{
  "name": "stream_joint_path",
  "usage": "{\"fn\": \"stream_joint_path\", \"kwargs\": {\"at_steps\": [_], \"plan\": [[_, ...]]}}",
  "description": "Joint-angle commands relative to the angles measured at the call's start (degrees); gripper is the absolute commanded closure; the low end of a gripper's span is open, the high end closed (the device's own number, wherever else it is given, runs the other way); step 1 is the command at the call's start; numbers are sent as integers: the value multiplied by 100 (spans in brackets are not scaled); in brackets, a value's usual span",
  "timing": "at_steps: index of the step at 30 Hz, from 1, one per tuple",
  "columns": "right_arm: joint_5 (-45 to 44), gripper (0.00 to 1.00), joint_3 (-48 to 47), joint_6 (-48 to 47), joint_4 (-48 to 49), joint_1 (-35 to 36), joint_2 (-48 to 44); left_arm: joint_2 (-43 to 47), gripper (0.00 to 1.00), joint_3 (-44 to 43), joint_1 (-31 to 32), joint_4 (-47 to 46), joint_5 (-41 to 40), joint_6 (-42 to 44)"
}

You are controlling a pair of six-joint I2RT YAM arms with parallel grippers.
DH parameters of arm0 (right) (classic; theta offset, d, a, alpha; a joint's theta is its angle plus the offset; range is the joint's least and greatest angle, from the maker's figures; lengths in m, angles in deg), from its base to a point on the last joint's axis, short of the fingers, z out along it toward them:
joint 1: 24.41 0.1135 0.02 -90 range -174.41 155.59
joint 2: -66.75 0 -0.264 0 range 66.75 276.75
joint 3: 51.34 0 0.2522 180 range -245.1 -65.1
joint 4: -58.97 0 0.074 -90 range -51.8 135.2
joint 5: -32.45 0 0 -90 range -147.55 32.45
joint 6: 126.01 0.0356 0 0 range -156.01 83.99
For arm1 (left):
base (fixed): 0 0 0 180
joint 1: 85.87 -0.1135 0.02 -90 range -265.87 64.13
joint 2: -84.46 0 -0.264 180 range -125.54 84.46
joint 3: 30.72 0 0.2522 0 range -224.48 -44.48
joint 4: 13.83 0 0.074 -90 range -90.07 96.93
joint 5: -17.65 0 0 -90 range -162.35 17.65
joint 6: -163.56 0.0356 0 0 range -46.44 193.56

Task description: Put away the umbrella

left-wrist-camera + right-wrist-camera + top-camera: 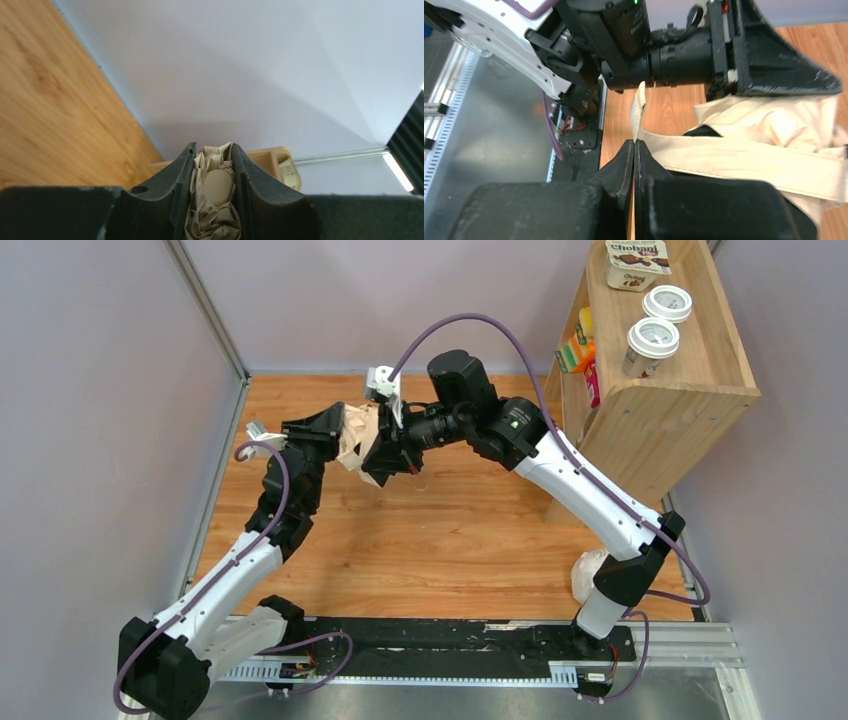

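Reaching toward the wooden shelf (650,410) from the side of the counter (450,540) farthest from it, the left arm brings its left end effector (343,435) to the bundled canopy of the umbrella (360,440), and its jaws are clamped on that bundle. The left wrist view shows the grip closely: two dark fingers (170,200) press creased cream fabric from both sides, with a smooth pale oval shape among the folds; whether that is the knob handle I cannot tell. The umbrella is held between the two arms, well apart from the shelf and on its open-front side, and it appears lifted off the counter. On the side of the bundle nearer the shelf is the right end effector (388,458), jaws fully closed and pinching the flat cream strap (734,160) that runs from the canopy; the strap's end stands up just past the shut fingertips (621,165). Nearer the shelf, a white plastic bag (586,575) lies beside the right arm's base, just off the shelf's near corner. On the shelf's top stand two lidded cups (652,340) and a yoghurt pack (637,260).
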Motion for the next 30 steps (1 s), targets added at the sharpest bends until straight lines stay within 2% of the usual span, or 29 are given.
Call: {"fn": "stream_joint_path", "kwargs": {"at_steps": [1,6,11,16,19,21,30], "plan": [[-706,100,-119,-780,-586,92,118,-266,100,-134,-27,-1651,204,-789],[-1200,100,741,-1027,397,136,-321,-346,100,-213,-27,-1909,117,-1133],[-1867,100,883,-1317,390,145,-190,-345,100,-353,-27,-1997,73,-1387],[-2649,88,1585,-1063,1311,144,-558,-468,100,-371,-27,-2566,239,-1336],[-2905,85,1867,-1045,1663,144,-778,-591,100,-327,-27,-3112,354,-1230],[-3001,79,1929,-1150,1726,145,-840,-618,100,-353,-27,-3368,520,-1133],[-2915,69,1683,-1212,1726,153,-805,-688,100,-529,-27,-4255,890,-352]]}}
